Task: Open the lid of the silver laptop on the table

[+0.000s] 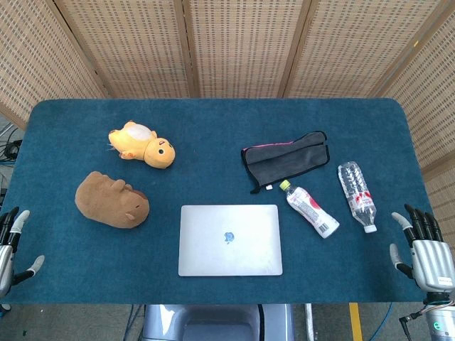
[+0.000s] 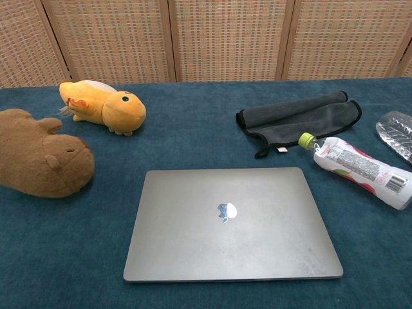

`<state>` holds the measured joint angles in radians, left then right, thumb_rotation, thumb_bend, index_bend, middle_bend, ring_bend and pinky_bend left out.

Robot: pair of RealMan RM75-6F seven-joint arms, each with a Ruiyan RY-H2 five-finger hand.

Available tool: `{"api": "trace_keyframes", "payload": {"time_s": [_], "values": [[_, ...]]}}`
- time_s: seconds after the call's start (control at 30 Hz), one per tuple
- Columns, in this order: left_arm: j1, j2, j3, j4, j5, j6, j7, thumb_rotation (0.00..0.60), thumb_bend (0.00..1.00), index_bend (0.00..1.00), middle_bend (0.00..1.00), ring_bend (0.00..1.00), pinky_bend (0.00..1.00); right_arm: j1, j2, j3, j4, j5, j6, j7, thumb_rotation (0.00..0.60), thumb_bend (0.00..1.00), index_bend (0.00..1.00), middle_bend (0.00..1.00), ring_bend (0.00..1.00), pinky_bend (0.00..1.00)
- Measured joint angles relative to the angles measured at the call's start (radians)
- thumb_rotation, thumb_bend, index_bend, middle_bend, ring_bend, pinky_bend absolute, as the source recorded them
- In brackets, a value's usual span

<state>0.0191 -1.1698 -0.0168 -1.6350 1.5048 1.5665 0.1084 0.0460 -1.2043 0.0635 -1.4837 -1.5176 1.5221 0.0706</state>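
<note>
The silver laptop (image 1: 229,239) (image 2: 230,223) lies flat with its lid down near the table's front edge, in the middle. My left hand (image 1: 10,247) hangs off the table's left front corner, fingers apart, holding nothing. At the right front corner my right hand (image 1: 425,249) stands with fingers spread and empty. Both hands are far from the laptop and show only in the head view.
A brown plush (image 1: 112,199) (image 2: 40,161) and an orange plush (image 1: 142,144) (image 2: 103,107) lie left of the laptop. A folded grey cloth (image 1: 288,160) (image 2: 299,118), a white bottle with green cap (image 1: 311,209) (image 2: 359,167) and a clear bottle (image 1: 356,187) (image 2: 397,132) lie to the right.
</note>
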Motion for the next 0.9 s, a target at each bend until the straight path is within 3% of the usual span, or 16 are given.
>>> {"api": "trace_keyframes", "payload": {"time_s": [0.63, 0.9], "values": [[-0.016, 0.003, -0.003, 0.006, 0.02, -0.007, 0.015, 0.6, 0.27, 0.0, 0.0, 0.0, 0.0, -0.001, 0.004, -0.002, -0.003, 0.005, -0.006, 0.002, 0.6, 0.52, 0.15, 0.04, 0.0, 0.0], [-0.074, 0.026, -0.008, -0.008, 0.061, -0.066, 0.035, 0.6, 0.27, 0.0, 0.0, 0.0, 0.0, -0.005, 0.016, -0.009, -0.021, 0.017, -0.021, -0.009, 0.6, 0.52, 0.15, 0.04, 0.0, 0.0]]}}
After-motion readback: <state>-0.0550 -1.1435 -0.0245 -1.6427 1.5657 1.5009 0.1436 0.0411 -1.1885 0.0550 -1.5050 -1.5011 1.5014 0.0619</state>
